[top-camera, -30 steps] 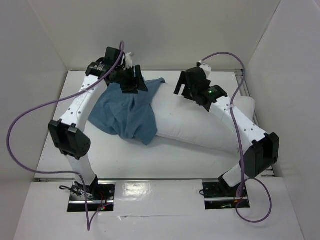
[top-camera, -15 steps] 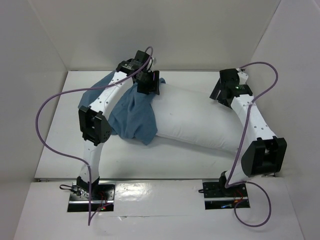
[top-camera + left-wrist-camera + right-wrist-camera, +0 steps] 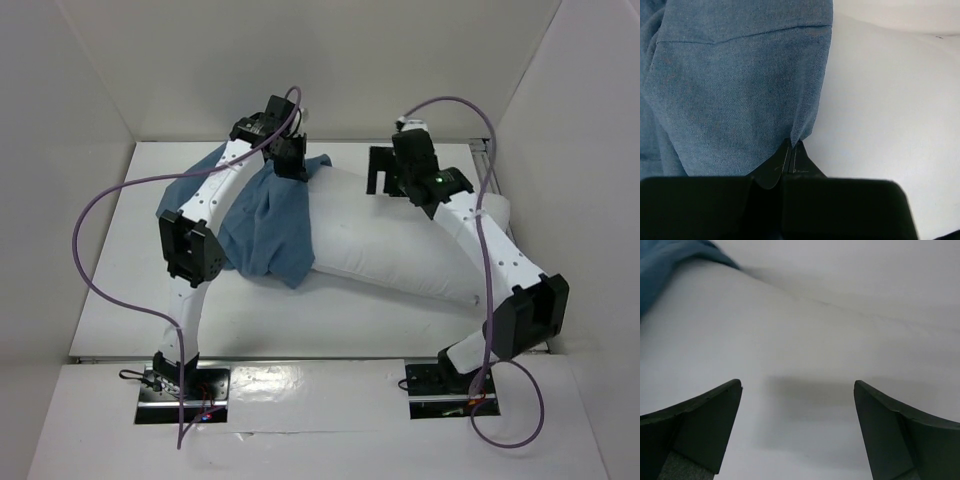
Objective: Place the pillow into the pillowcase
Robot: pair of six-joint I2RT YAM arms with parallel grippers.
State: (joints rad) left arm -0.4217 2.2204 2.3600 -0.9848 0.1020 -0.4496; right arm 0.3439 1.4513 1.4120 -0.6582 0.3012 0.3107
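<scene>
Draped over one end of the plump white fabric pillow (image 3: pixel 390 245), the wrinkled dusty-blue cloth pillowcase (image 3: pixel 735 90) is pinched by the left gripper (image 3: pixel 792 149), presumably for pulling. The right gripper (image 3: pixel 797 400) is held open above.

Blue on white, as you see it.
Your pillow (image 3: pixel 390 245) is plain white; the pillowcase (image 3: pixel 265 225) draped over its left end is plain dusty blue. Above the pillow, left arm (image 3: pixel 215 186) and right arm (image 3: pixel 490 245) are white with black joints, trailing purple cables (image 3: pixel 76 245).

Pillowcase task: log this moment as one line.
left claw: shut on pillowcase edge | right claw: open, over pillow | pillow: mostly uncovered
</scene>
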